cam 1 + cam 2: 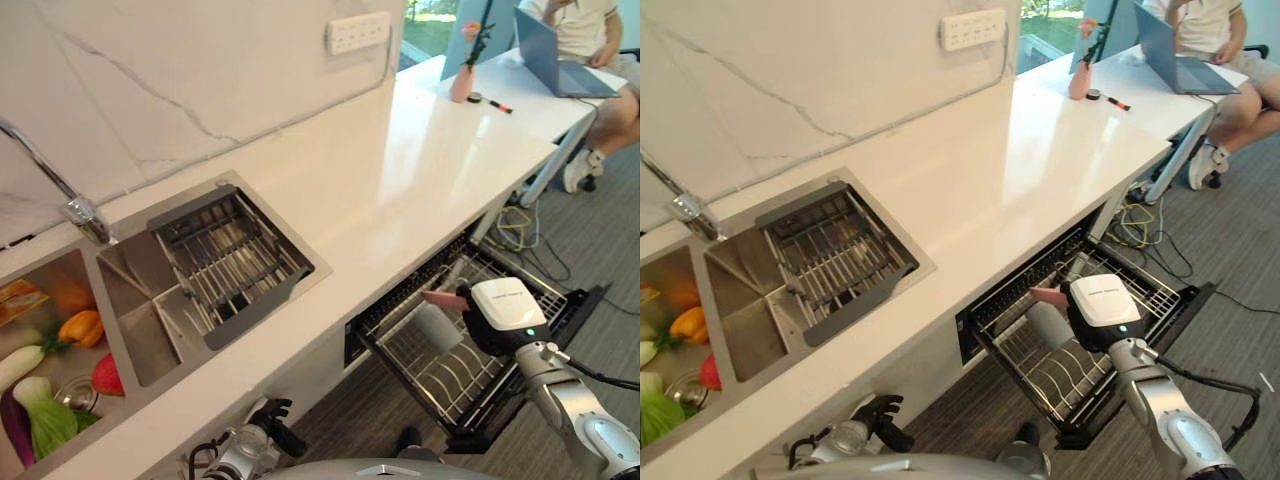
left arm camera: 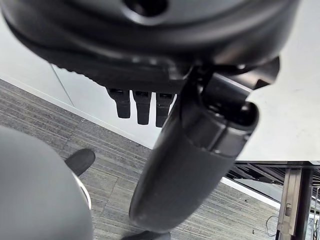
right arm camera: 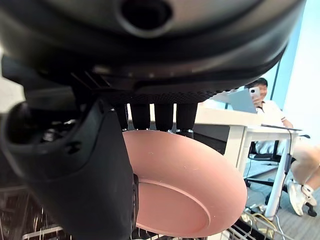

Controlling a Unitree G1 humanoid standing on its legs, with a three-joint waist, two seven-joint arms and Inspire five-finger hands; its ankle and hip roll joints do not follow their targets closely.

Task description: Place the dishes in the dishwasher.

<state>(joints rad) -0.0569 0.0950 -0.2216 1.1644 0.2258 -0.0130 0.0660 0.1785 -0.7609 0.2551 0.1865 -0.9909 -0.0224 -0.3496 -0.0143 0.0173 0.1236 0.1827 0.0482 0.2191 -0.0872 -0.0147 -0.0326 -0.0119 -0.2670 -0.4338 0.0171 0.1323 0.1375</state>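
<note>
The long white table [image 1: 400,170] runs past the sink [image 1: 130,320], and under its edge the dishwasher rack [image 1: 450,365] stands pulled out to take dishes. Over it the right robot hand [image 3: 100,165] pinches a pink plate [image 3: 185,185], thumb under and fingers [image 3: 162,116] over, tilted edge-on, likely for slotting between the tines. The left robot hand [image 2: 165,150] hangs low by the cabinet, fingers relaxed, holding nothing.

Silver-grey jointed right arm [image 1: 560,400]; dark right hand [image 1: 1088,325], white rectangular cover with green light; dark left hand [image 2: 150,107].
</note>
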